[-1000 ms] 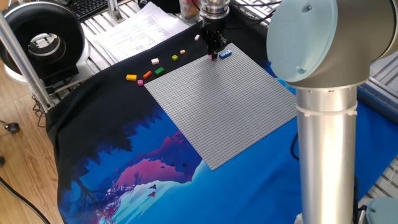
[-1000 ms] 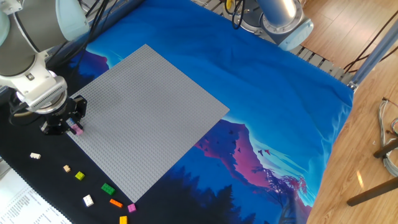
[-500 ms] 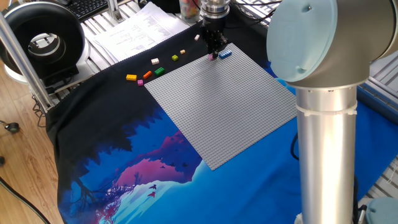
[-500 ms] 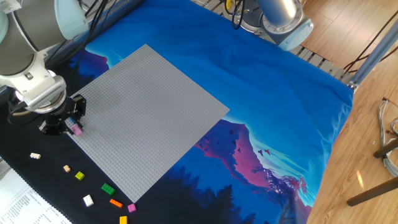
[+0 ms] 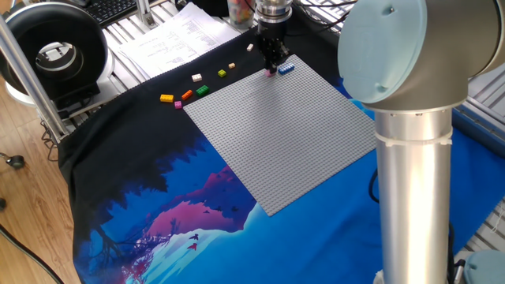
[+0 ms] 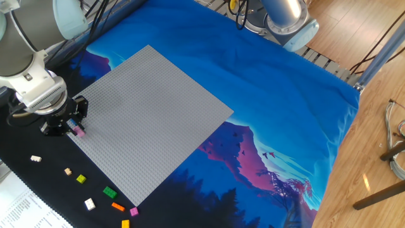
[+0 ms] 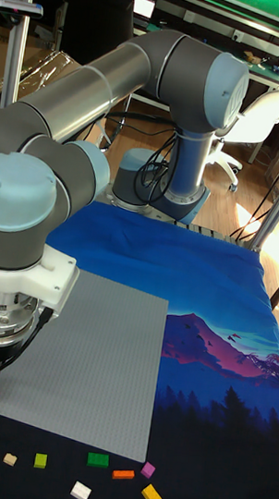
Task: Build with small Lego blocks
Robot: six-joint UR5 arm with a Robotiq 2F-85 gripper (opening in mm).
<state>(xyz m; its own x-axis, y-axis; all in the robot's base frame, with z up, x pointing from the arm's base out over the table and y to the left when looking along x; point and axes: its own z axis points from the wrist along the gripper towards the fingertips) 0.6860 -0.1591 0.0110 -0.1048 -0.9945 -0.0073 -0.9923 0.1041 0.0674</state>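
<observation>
1. The claw (image 6: 73, 126) stood low over the edge of the grey baseplate (image 6: 149, 114), its fingers closed on a pink brick (image 6: 79, 132) whose lower end showed just under the tips.
2. A blue brick (image 5: 286, 68) sat on the baseplate just beside the claw (the only one already on the plate, as far as could be seen).
3. The remaining loose bricks, among them a green brick (image 6: 110, 191) and a white brick (image 6: 90, 204), lay on the dark cloth (image 6: 38, 183) of the table, off the plate and apart from the claw.
4. To seat the pink brick well, the claw probably needed to keep it square to the stud rows, press straight down, and open only once it sat flush.
</observation>
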